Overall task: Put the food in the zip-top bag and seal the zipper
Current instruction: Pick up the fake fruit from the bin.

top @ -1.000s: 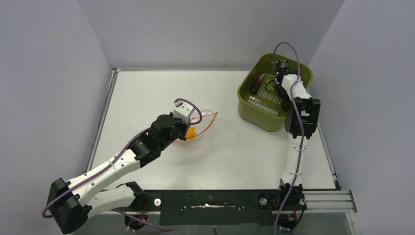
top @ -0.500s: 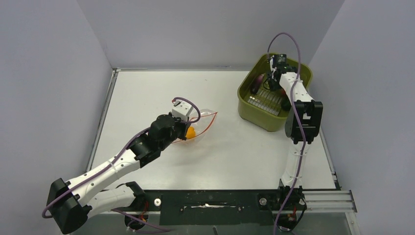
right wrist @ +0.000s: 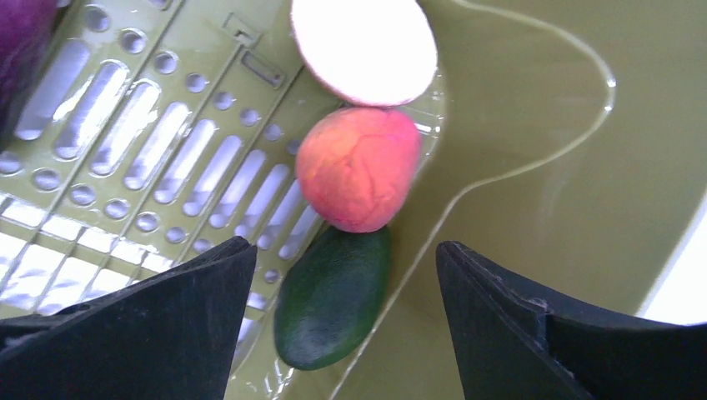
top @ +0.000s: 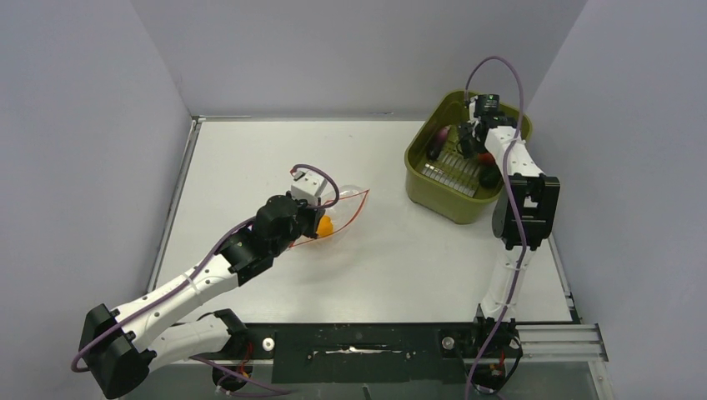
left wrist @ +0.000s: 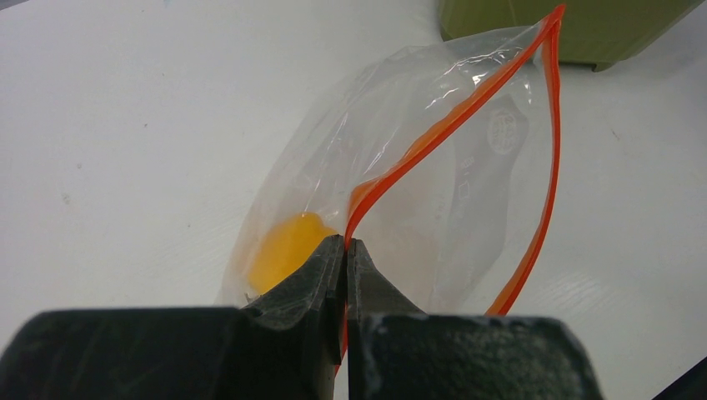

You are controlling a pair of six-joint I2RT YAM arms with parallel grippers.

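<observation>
Food [right wrist: 358,167]: four in basket [right wrist: 534,192], one bagged

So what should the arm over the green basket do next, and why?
Probably lower the right end effector and close it on the red-orange fruit. Its jaws are open and empty, with that fruit lying between them in the basket, while the left end effector pinches the zipper, holding the bag open with the yellow pepper inside.
</observation>
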